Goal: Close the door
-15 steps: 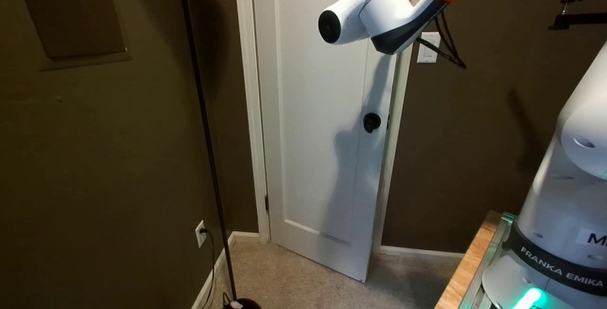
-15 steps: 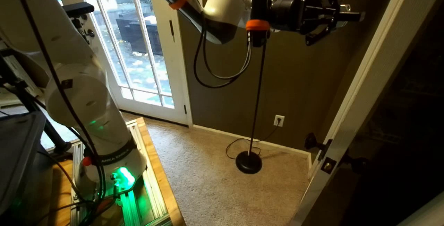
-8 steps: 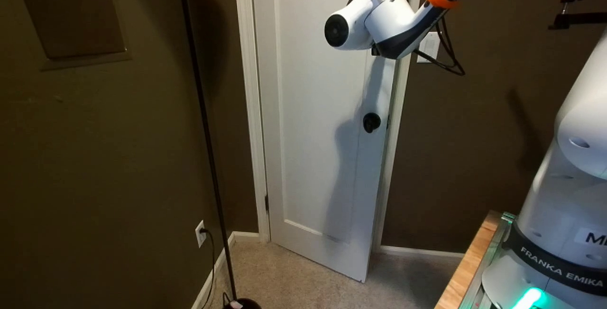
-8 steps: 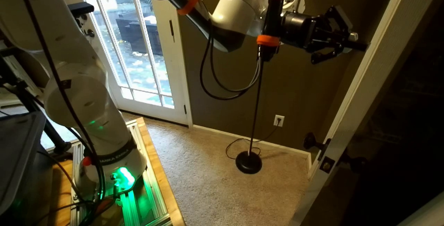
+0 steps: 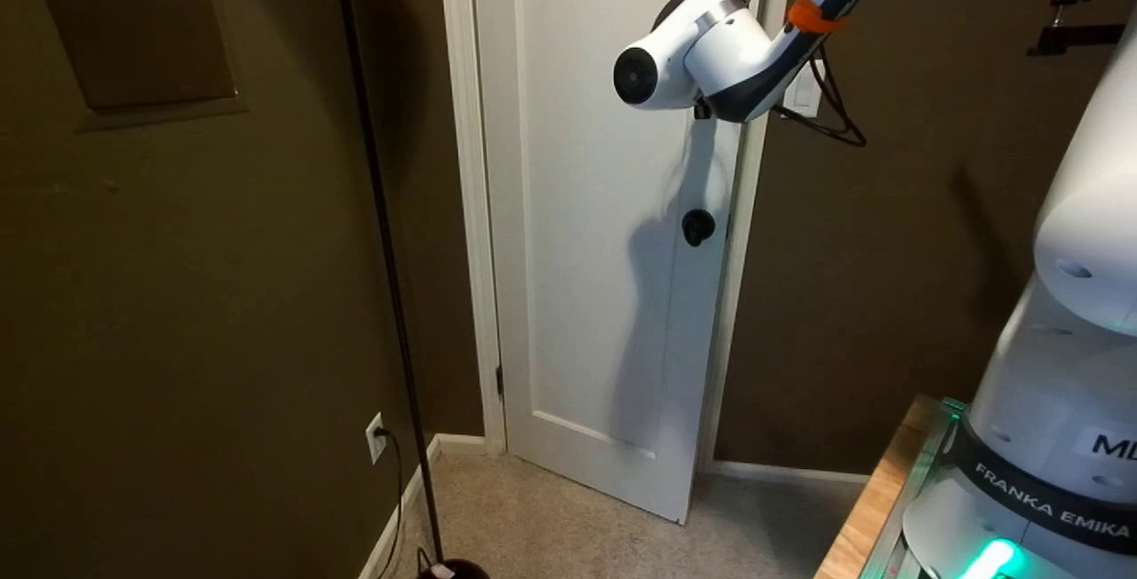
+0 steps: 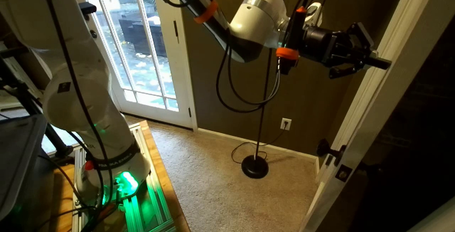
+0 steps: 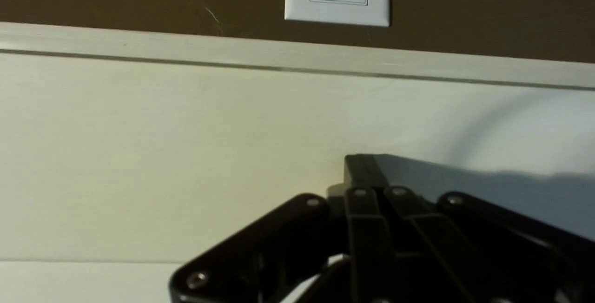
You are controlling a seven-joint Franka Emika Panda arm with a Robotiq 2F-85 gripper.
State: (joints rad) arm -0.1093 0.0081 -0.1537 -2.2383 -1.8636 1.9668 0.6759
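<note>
The door [image 5: 595, 295] is tall and white and stands a little ajar. Its free edge [image 6: 369, 118] shows with a dark gap beyond it. The dark round knob [image 5: 698, 226] sits at mid-height, and it also shows in an exterior view [image 6: 322, 148]. My gripper [image 6: 384, 63] is above the knob, its tips against or very near the door face close to the free edge. In the wrist view the gripper [image 7: 366, 169] is shut with nothing between its fingers, and the door face [image 7: 186, 154] fills the view behind it. In an exterior view the wrist hides the gripper.
The white door frame [image 5: 759, 170] and a light switch [image 5: 804, 89] are beside the door's free edge. A thin lamp pole [image 5: 391, 268] with a round base [image 6: 255, 166] stands near the wall. A glass door [image 6: 163, 64] is behind the arm's table [image 6: 165, 178].
My gripper has moved down and forward to the door, staying shut. The door and its knob have shifted slightly toward the frame in the last half second.
</note>
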